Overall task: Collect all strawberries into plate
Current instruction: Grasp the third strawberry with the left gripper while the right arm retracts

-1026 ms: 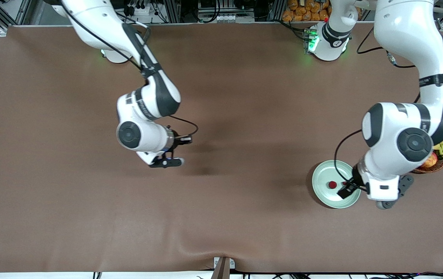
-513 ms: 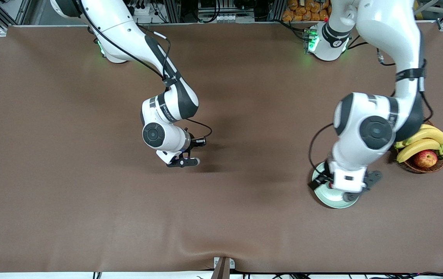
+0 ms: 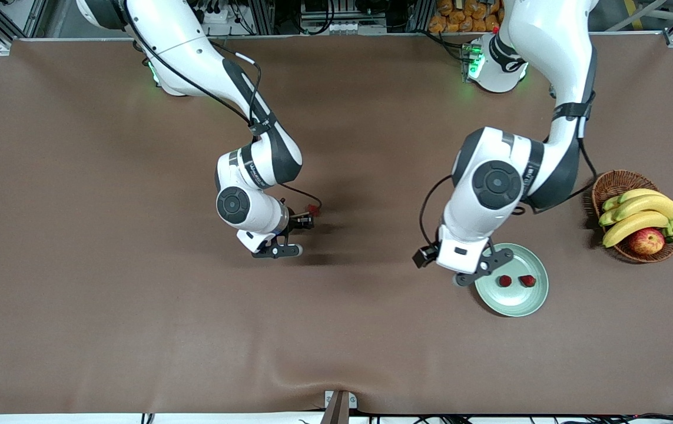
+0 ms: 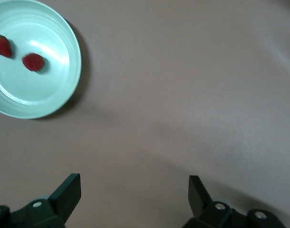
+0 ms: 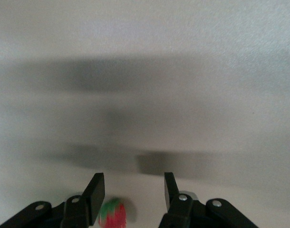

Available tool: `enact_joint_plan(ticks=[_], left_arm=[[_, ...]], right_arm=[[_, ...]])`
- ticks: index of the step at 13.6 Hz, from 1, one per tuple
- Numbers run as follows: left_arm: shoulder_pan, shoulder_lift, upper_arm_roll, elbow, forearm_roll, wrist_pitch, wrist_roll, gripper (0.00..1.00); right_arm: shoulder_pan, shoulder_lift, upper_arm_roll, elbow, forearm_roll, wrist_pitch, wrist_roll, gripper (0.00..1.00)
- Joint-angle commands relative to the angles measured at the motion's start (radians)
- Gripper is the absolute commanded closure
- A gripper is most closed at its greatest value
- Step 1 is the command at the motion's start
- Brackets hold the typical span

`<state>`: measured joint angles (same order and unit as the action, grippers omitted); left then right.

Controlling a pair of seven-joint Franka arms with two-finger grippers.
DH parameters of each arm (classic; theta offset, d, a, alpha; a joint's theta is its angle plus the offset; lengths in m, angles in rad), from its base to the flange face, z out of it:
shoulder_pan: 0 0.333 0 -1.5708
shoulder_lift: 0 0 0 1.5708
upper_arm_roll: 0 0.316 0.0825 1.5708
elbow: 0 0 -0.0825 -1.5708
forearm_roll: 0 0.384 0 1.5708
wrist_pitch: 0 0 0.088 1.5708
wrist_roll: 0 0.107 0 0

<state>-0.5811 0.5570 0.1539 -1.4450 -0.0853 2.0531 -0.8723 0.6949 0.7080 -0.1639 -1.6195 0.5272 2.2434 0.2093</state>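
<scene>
Strawberries: two [image 3: 505, 281] [image 3: 527, 281] lie side by side, slightly apart, in the plate [image 3: 513, 306], both on its inner floor and clear of the rim. The third strawberry [image 5: 114, 214] is well apart from the plate, toward the right arm's end, about mid-tabletop.

Plate: sits flat on the tabletop [image 3: 136, 324], with a band of bare brown cover between its rim and the tabletop's camera-side edge.

Left claw [image 4: 134, 192]: hangs over the tabletop just beside the plate's rim, on the side toward the right arm's end. It is released, its fingers [image 4: 69, 192] spread wide with nothing between them.

Right claw [image 5: 134, 190]: is over mid-tabletop, well apart from the plate. Its fingers [image 5: 95, 192] are parted. The third strawberry shows low between them, closer to one finger, and the gap is wider than the berry. Whether that finger touches the berry cannot be told.

Room for moving: an unbroken stretch of bare cover runs from the plate to the right claw.

Other items: a basket [image 3: 613, 185] holding bananas [image 3: 642, 212] and an apple [image 3: 646, 241] stands near the plate, toward the left arm's end and farther from the front camera, with a strip of bare cover between basket and plate rim.
</scene>
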Motion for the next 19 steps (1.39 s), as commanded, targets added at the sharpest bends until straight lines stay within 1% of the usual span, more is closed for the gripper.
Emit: enact_joint_plan(ticks=[1,2,3,4,7,8,9,10,12,13,14,15,16,18,19], left_arm=[[0.006,-0.017,-0.03,-0.003,0.003,-0.007,-0.057,0.0],[0.004,-0.02,-0.03,-0.002,0.003,-0.007,-0.086,0.0],[0.001,-0.032,-0.03,-0.002,0.004,-0.007,-0.123,0.0],[-0.008,-0.032,-0.036,-0.002,0.007,-0.007,-0.158,0.0],[-0.086,-0.032,-0.048,0.011,0.01,-0.005,-0.287,0.0],[-0.098,-0.019,-0.053,0.015,0.003,0.002,-0.319,0.0],[-0.098,0.019,-0.092,0.041,-0.026,0.03,-0.339,0.0],[-0.095,0.04,-0.121,0.057,-0.071,0.035,-0.35,0.0],[-0.111,0.043,-0.132,0.057,-0.086,0.036,-0.387,0.0],[-0.123,0.058,-0.135,0.055,-0.086,0.042,-0.413,0.0],[-0.132,0.093,-0.135,0.063,-0.086,0.071,-0.43,0.0],[-0.138,0.11,-0.137,0.063,-0.086,0.125,-0.483,0.0],[-0.157,0.124,-0.135,0.061,-0.086,0.151,-0.557,0.0],[-0.184,0.139,-0.137,0.058,-0.086,0.153,-0.658,0.0],[-0.206,0.146,-0.137,0.06,-0.086,0.154,-0.724,0.0]], right_arm=[[-0.047,-0.051,-0.013,0.003,0.004,-0.028,-0.01,0.05],[-0.072,-0.082,-0.019,0.003,-0.003,-0.065,-0.008,0.0],[-0.101,-0.117,-0.032,0.003,-0.031,-0.111,-0.008,0.0],[-0.132,-0.152,-0.037,0.007,-0.082,-0.173,-0.01,0.0],[-0.213,-0.292,-0.037,0.01,-0.203,-0.35,-0.002,0.0],[-0.236,-0.336,-0.036,0.01,-0.249,-0.402,-0.002,0.0],[-0.261,-0.379,-0.033,0.013,-0.283,-0.456,-0.002,0.0],[-0.288,-0.419,-0.032,0.026,-0.298,-0.515,-0.002,0.0],[-0.349,-0.49,-0.029,0.059,-0.312,-0.618,-0.005,0.0],[-0.386,-0.524,-0.022,0.076,-0.334,-0.672,-0.008,0.0],[-0.421,-0.548,-0.01,0.105,-0.361,-0.727,-0.011,0.0],[-0.466,-0.565,0.009,0.13,-0.375,-0.773,-0.014,0.0],[-0.53,-0.579,0.045,0.156,-0.377,-0.818,-0.027,0.0],[-0.65,-0.6,0.11,0.19,-0.384,-0.911,-0.132,0.0],[-0.664,-0.61,0.11,0.194,-0.413,-0.93,-0.181,0.0]])
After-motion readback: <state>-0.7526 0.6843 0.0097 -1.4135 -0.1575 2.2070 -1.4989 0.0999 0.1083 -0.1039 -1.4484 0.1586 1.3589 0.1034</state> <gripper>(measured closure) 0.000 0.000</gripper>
